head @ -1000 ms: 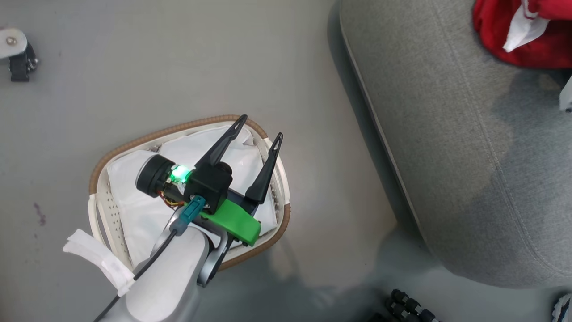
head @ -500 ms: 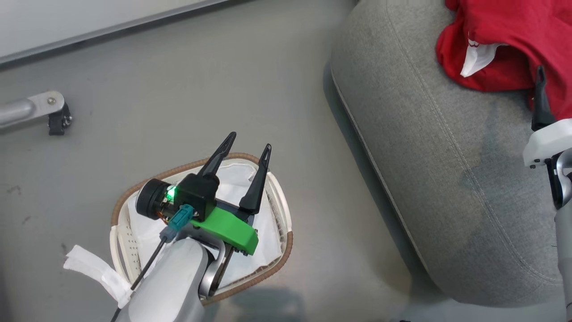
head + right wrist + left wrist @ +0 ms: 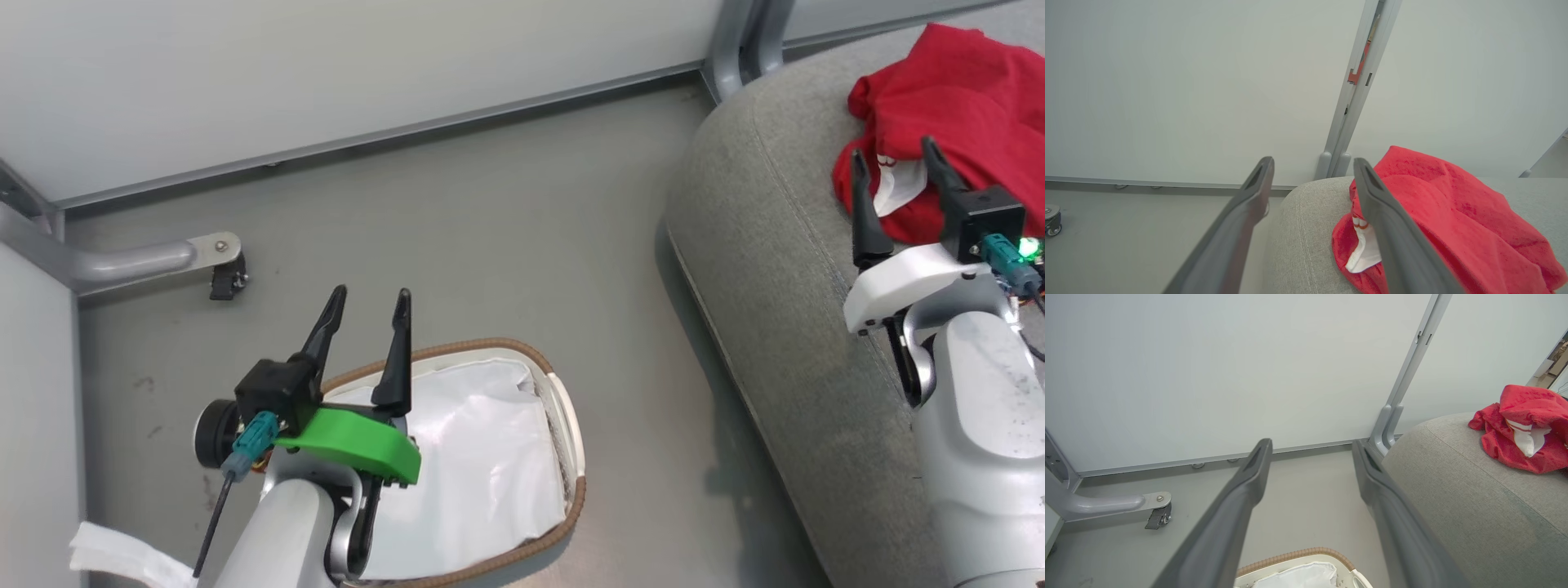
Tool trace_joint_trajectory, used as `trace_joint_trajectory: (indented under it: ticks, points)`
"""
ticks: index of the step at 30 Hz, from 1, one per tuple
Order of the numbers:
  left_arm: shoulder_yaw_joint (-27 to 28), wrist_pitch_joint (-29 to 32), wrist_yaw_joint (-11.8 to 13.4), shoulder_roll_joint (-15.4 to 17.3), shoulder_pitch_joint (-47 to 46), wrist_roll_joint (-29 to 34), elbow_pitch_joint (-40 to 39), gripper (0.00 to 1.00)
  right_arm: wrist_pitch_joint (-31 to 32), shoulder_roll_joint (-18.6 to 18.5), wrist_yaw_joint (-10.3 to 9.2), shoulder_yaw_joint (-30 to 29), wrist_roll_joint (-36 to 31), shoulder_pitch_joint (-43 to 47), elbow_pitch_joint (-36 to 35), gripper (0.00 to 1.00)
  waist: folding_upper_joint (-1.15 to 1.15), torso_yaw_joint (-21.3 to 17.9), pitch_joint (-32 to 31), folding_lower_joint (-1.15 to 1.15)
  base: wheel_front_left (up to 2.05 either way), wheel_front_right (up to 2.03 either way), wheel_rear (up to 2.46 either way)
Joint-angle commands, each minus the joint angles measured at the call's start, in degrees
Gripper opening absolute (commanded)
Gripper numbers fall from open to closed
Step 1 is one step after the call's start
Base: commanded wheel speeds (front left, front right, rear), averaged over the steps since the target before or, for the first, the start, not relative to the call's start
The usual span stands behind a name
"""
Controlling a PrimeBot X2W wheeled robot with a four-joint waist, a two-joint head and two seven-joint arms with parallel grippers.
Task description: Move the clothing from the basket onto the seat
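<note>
The red clothing (image 3: pixel 967 106) with a white inner patch lies in a heap on the grey seat (image 3: pixel 784 310) at the upper right; the same clothing (image 3: pixel 1437 220) and clothing (image 3: pixel 1527 433) show in both wrist views. The white basket (image 3: pixel 571 425) with its brown rim stands on the floor, and only its white liner (image 3: pixel 482 465) shows inside. My left gripper (image 3: pixel 367 298) hovers open above the basket's left end, nothing between its fingers. My right gripper (image 3: pixel 894 159) stands open above the seat, just in front of the clothing and not gripping it.
A pale wall panel (image 3: pixel 326 73) with a metal post (image 3: pixel 739 41) runs along the back. A grey frame leg with a castor (image 3: pixel 224 278) sits on the floor at the left. A white strip (image 3: pixel 114 559) hangs on my left arm's cable.
The head camera has tilted up, bringing the wall and both grippers into view. My left gripper has risen away from the basket. My right gripper now stands clear of the clothing on the seat.
</note>
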Motion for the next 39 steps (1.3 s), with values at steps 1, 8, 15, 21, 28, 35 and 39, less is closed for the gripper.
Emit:
trace_joint_trajectory:
  ticks: [1, 8, 15, 21, 28, 35, 39]
  points:
    - [1.01, -0.02, -0.19, -0.08, 1.90, -0.06, 0.30, 1.00, -0.28, 0.18, -0.08, 0.26, 0.82, 1.33, 0.00, 1.00, 0.00, 4.35, -4.56, 0.00, 0.00, 0.00, 0.00]
    - [7.02, -0.02, -1.09, -0.40, 7.15, 1.18, 0.47, 1.00, -0.28, 3.55, -0.08, 4.03, 4.65, 7.34, -1.96, 1.00, 0.00, 7.50, -7.49, 0.00, 0.00, 0.00, 0.00]
    - [11.55, -0.02, -2.01, -0.90, 11.79, 1.86, -0.15, 1.00, -0.28, 3.99, -0.08, 7.23, 10.44, 14.70, -5.83, 1.00, 0.00, 9.22, -9.11, 0.00, 0.00, 0.00, 0.00]
    - [13.16, -0.02, -2.98, -1.06, 15.49, 2.54, -0.98, 1.00, -0.28, 4.00, -0.08, 9.81, 14.41, 21.28, -8.81, 1.00, 0.00, 9.58, -9.99, 0.00, 0.00, 0.00, 0.00]
    - [14.76, -0.02, -3.41, -1.47, 18.79, 2.51, -2.19, 1.00, -0.28, 4.06, -0.08, 10.31, 15.47, 26.34, -10.31, 1.00, 0.00, 9.46, -10.62, 0.00, 0.00, 0.00, 0.00]
    - [15.06, -0.03, -3.57, -1.56, 19.57, 2.76, -1.98, 1.00, -0.28, 4.07, -0.08, 10.13, 16.54, 28.17, -11.15, 1.00, 0.00, 9.34, -10.96, 0.00, 0.00, 0.00, 0.00]
    - [15.12, -0.03, -3.71, -1.58, 19.41, 2.52, -2.00, 1.00, -0.28, 4.06, -0.08, 10.05, 16.84, 28.26, -11.18, 1.00, 0.00, 9.31, -11.05, 0.00, 0.00, 0.00, 0.00]
